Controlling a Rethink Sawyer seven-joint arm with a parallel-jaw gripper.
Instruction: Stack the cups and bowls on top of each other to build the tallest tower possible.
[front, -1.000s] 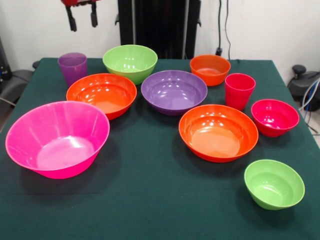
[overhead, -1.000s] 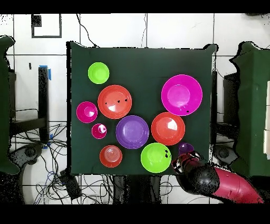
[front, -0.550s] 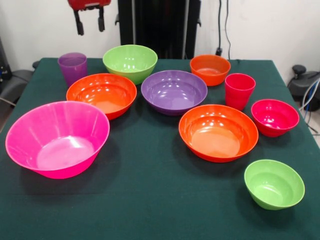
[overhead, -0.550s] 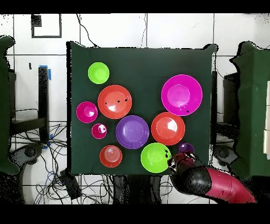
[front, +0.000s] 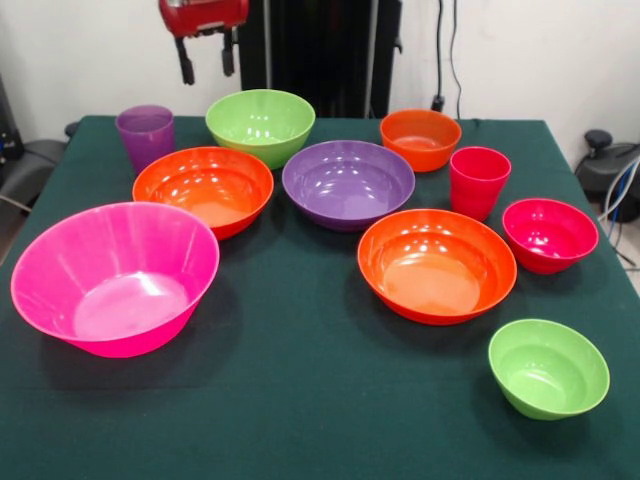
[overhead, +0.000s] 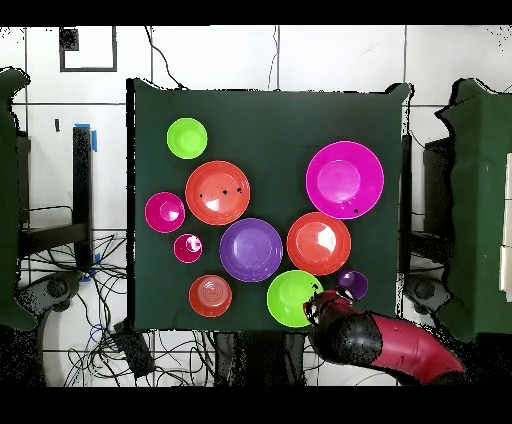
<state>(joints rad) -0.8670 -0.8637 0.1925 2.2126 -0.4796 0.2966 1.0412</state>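
Front view: hand (front: 205, 60) above purple cup (front: 146, 134) and lime bowl (front: 260, 124).

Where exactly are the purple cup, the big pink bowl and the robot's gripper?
purple cup (front: 145, 135), front view, on its outer wall.
big pink bowl (front: 110, 300), front view, on its inner floor.
gripper (front: 206, 58), front view, midway between the tips of its two dark fingers, above the table.

Bowls (front: 348, 183) and cups (front: 478, 181) apart on table (front: 300, 400)
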